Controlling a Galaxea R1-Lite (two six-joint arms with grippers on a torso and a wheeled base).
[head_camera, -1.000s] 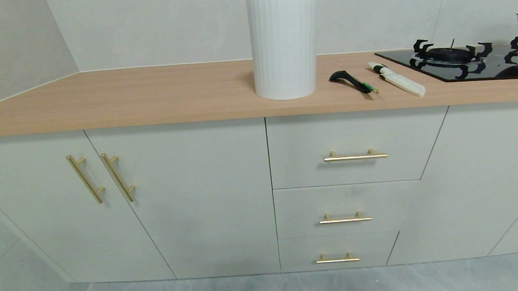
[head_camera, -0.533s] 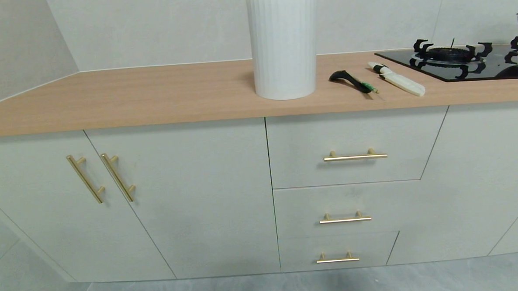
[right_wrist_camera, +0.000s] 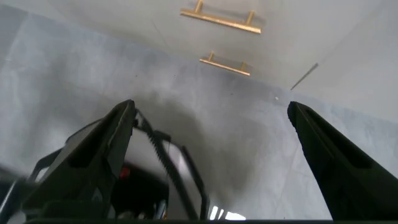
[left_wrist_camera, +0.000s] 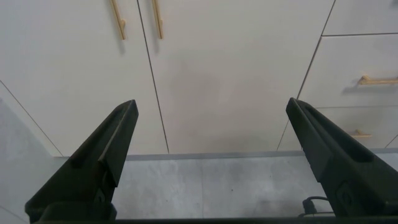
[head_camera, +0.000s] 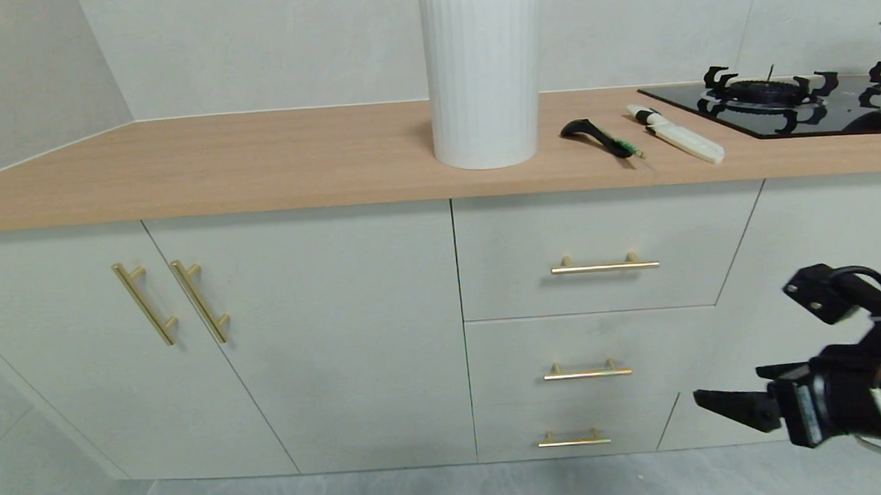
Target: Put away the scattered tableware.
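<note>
On the wooden counter (head_camera: 258,159) stands a tall white ribbed container (head_camera: 483,74). To its right lie a black-handled utensil with a green tip (head_camera: 599,138) and a white knife (head_camera: 675,134). My right gripper (head_camera: 737,391) hangs low at the right, well below the counter, level with the lower drawers; its fingers (right_wrist_camera: 106,149) are spread open over the grey floor with nothing between them. My left gripper (left_wrist_camera: 211,109) is open too and empty, held low in front of the cabinet doors (left_wrist_camera: 236,74).
Under the counter are a double-door cabinet with two gold handles (head_camera: 171,300) and a stack of three drawers, the top drawer's handle (head_camera: 605,266) below the utensils. A black gas hob (head_camera: 776,102) occupies the counter's right end. Grey floor (head_camera: 421,494) lies below.
My right arm has moved into the head view at the lower right. The container, utensil and knife have not moved.
</note>
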